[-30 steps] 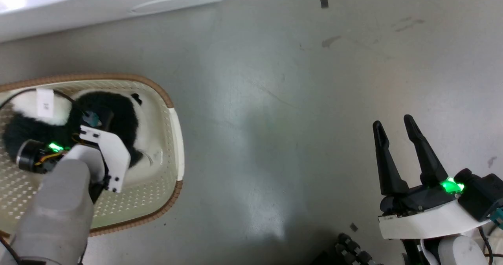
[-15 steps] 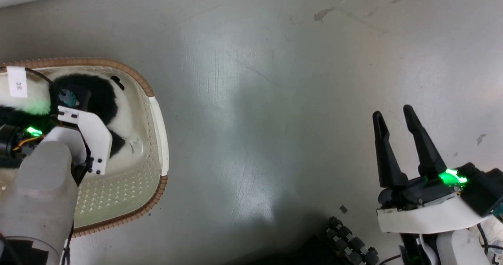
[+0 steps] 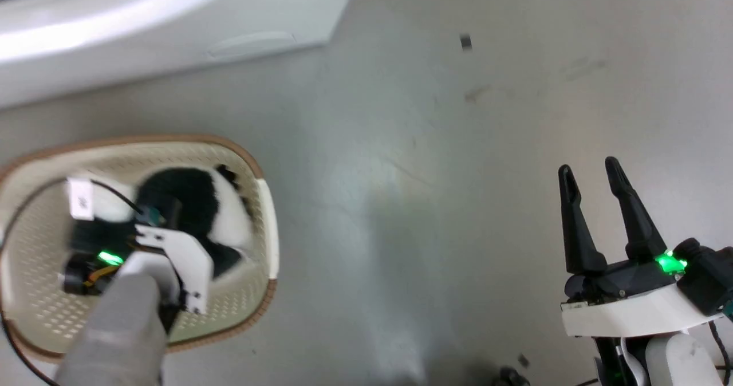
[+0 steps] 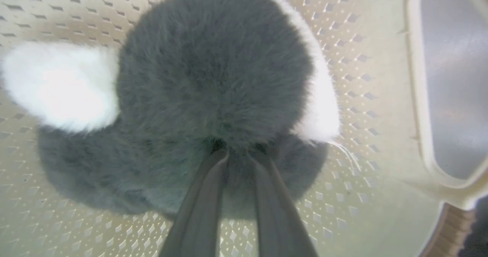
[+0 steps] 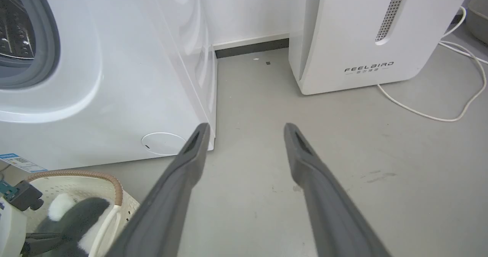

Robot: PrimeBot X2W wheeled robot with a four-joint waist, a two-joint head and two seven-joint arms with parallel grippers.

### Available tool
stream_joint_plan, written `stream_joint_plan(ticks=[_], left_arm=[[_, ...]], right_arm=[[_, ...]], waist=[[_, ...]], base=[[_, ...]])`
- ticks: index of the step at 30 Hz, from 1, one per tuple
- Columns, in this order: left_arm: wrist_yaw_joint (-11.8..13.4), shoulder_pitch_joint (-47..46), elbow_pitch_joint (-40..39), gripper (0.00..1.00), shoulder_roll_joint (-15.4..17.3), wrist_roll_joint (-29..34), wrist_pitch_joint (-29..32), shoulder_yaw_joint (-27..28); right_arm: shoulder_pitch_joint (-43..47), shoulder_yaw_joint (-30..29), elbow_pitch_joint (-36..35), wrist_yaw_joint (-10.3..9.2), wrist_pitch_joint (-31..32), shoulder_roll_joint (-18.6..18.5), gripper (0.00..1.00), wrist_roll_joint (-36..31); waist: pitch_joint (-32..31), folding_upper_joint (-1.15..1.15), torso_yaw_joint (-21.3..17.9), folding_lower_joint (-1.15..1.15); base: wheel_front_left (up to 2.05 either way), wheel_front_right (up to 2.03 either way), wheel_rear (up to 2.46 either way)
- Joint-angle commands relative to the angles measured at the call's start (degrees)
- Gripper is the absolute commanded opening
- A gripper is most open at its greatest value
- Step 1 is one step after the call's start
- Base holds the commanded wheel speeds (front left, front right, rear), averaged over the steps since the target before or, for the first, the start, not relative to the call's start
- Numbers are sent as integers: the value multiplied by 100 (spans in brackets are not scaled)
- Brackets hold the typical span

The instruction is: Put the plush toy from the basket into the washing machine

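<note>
Plush toy (image 4: 213,77) inside cream perforated basket (image 4: 375,97)

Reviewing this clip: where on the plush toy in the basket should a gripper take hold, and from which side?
Pinch the plush toy at its rounded black bulge, coming down through the open top of the basket. The basket's walls block every side approach, and the deep soft fur should give under the fingers. The left gripper pinches there.

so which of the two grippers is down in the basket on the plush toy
The left gripper: its fingers are pinched into the plush toy's black fur inside the basket. The right gripper stands open above the grey floor, away from the basket.
</note>
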Motion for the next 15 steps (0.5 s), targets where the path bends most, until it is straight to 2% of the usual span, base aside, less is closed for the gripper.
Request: stream_joint_plan(ticks=[1, 8, 15], left_arm=[[-20, 130, -6, 0, -98, -50, -198, 2], [-57, 577, -65, 0, -420, -141, -907, -62], [-84, 1051, -482, 0, -679, -307, -1172, -7]], right_arm=[[76, -33, 39, -5, -26, 0, 100, -74], [293, -136, 166, -5, -26, 0, 100, -256], [555, -161, 238, -5, -26, 0, 100, -422]], waist=[[-570, 0, 265, 0], [-1445, 0, 651, 0], [-2085, 0, 1031, 0]], base=[[0, 0, 0], [0, 0, 0], [0, 0, 0]])
